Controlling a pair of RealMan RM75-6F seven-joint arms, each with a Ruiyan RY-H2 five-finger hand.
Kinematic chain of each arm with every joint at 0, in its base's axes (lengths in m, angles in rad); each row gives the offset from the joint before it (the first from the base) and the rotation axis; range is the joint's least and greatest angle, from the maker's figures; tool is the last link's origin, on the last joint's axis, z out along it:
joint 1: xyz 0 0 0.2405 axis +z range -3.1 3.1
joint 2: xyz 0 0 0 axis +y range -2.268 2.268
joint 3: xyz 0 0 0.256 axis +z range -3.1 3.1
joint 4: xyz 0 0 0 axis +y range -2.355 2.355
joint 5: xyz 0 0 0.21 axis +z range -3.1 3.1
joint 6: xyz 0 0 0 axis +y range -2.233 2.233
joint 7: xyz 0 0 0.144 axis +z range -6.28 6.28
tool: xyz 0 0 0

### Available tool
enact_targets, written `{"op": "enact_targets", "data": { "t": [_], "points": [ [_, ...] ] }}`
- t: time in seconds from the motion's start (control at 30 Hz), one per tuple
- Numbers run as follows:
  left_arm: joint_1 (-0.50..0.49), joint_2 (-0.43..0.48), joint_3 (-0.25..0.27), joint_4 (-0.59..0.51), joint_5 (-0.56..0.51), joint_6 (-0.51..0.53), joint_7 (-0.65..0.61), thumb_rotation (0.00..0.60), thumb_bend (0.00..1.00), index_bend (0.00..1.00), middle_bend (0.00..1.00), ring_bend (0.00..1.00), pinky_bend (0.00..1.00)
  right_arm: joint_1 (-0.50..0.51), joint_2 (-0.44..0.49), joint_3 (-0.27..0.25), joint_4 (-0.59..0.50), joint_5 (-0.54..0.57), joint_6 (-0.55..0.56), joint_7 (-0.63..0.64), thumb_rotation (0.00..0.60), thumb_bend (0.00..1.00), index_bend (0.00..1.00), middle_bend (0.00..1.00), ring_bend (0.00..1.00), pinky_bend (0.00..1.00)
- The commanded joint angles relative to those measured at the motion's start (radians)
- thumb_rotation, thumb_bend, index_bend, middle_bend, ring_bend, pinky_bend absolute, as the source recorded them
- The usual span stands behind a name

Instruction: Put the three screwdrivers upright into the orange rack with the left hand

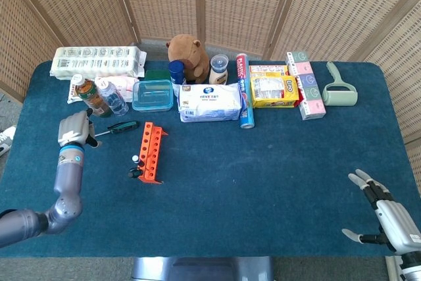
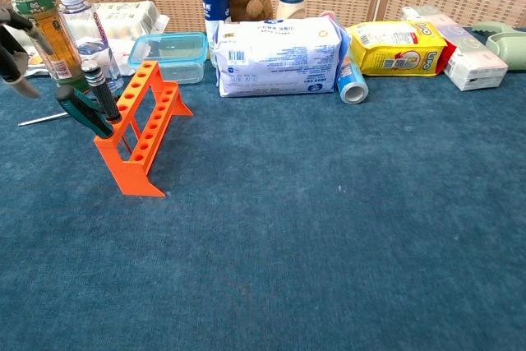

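Two screwdrivers [image 1: 135, 166] already stand in the orange rack [image 1: 150, 153]; the third screwdriver [image 1: 117, 127] lies flat on the blue worktop [image 1: 276, 162], long axis pointing at the left hand [image 1: 74, 129] just beside its tip, toward the left edge. Whether those fingers are apart, I cannot tell.

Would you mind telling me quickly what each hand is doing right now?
Left hand: holding nothing; whether its fingers are apart or curled cannot be told.
Right hand: open, fingers spread, holding nothing.
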Motion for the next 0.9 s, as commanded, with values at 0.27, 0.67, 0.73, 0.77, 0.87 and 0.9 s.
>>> {"op": "enact_targets", "data": {
  "t": [0.27, 0.67, 0.73, 0.77, 0.87, 0.9],
  "points": [
    [-0.055, -0.102, -0.028, 0.167, -0.074, -0.094, 0.048, 0.6, 0.17, 0.27, 0.72, 0.88, 0.91, 0.006, -0.001, 0.003, -0.008, 0.015, -0.019, -0.01, 0.6, 0.0, 0.06, 0.0, 0.09, 0.06],
    [-0.104, -0.205, -0.049, 0.307, -0.111, -0.138, 0.091, 0.6, 0.19, 0.27, 0.72, 0.88, 0.91, 0.006, 0.006, 0.005, -0.012, 0.018, -0.023, 0.0, 0.6, 0.0, 0.06, 0.0, 0.09, 0.06],
    [-0.113, -0.227, -0.056, 0.341, -0.124, -0.15, 0.099, 0.6, 0.19, 0.28, 0.72, 0.88, 0.91, 0.007, 0.007, 0.006, -0.01, 0.022, -0.024, 0.005, 0.6, 0.0, 0.06, 0.0, 0.09, 0.06],
    [-0.118, -0.239, -0.06, 0.357, -0.131, -0.159, 0.102, 0.6, 0.19, 0.28, 0.72, 0.88, 0.91, 0.008, 0.008, 0.008, -0.008, 0.027, -0.026, 0.008, 0.6, 0.0, 0.06, 0.0, 0.09, 0.06],
    [-0.13, -0.268, -0.068, 0.402, -0.145, -0.171, 0.115, 0.6, 0.19, 0.28, 0.72, 0.88, 0.91, 0.011, 0.008, 0.012, -0.004, 0.038, -0.033, 0.015, 0.6, 0.0, 0.06, 0.0, 0.09, 0.06],
    [-0.131, -0.273, -0.07, 0.41, -0.148, -0.172, 0.117, 0.6, 0.19, 0.28, 0.72, 0.88, 0.91, 0.011, 0.008, 0.013, -0.004, 0.04, -0.034, 0.016, 0.6, 0.0, 0.06, 0.0, 0.09, 0.06]
  ]
}}
